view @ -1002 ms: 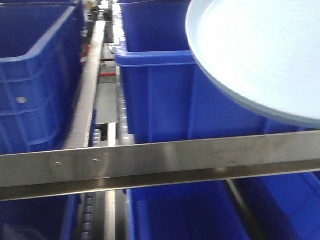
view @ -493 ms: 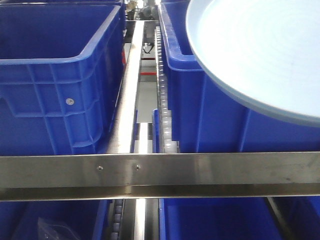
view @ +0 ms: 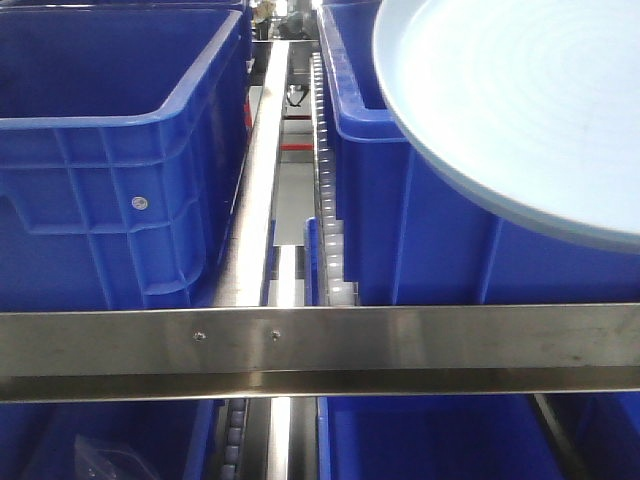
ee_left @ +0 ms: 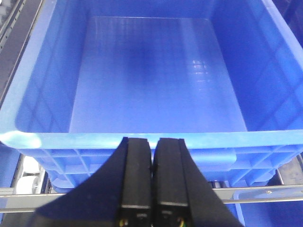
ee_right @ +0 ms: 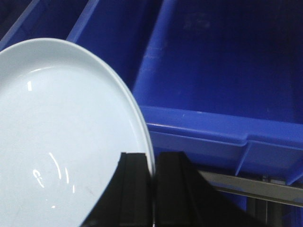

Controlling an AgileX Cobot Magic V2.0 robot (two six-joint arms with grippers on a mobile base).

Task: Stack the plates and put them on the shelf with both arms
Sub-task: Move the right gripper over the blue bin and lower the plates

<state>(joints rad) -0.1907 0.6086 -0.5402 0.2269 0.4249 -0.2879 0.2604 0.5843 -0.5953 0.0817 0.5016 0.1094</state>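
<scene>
Front view: a glossy, pale blue plate with faint concentric rings is held high at upper right, over a blue plastic bin. A second ribbed bin is seen at left, a roller track between them, and a brushed steel rail across the foreground.

Left wrist view: the left gripper is seen with jaws pressed together, holding nothing, just before the rounded rim of a bare, smooth-floored bin.

Right wrist view: the plate's thin raised rim is clamped by the right gripper, beside a bin's edge.
</scene>
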